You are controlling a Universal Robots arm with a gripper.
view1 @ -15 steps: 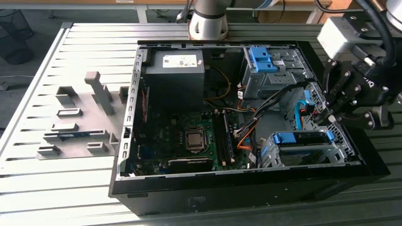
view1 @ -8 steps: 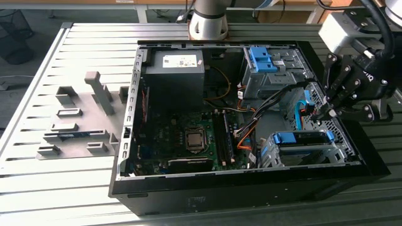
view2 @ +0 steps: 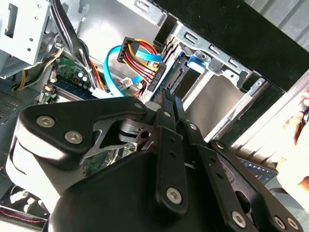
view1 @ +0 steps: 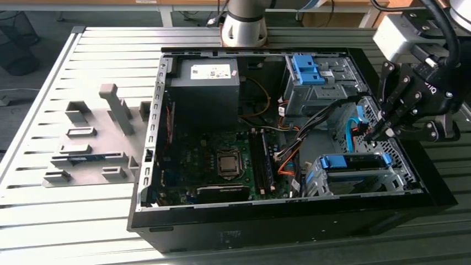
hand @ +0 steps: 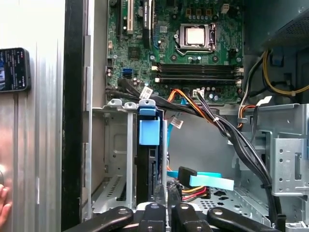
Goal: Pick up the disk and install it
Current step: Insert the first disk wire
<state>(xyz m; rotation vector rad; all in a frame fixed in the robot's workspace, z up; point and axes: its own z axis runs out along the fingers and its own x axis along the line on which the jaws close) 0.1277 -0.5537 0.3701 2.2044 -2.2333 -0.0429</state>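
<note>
We see the claw (hand: 168,200) with its fingers pressed together, pinching nothing, tips just beside the disk (hand: 146,166). The disk stands on edge in its blue frame, seated in the metal cage (hand: 115,145) inside the computer case (view1: 294,221).

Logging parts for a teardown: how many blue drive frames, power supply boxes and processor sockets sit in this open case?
Blue drive frames: 2
Power supply boxes: 1
Processor sockets: 1
Total: 4
</note>
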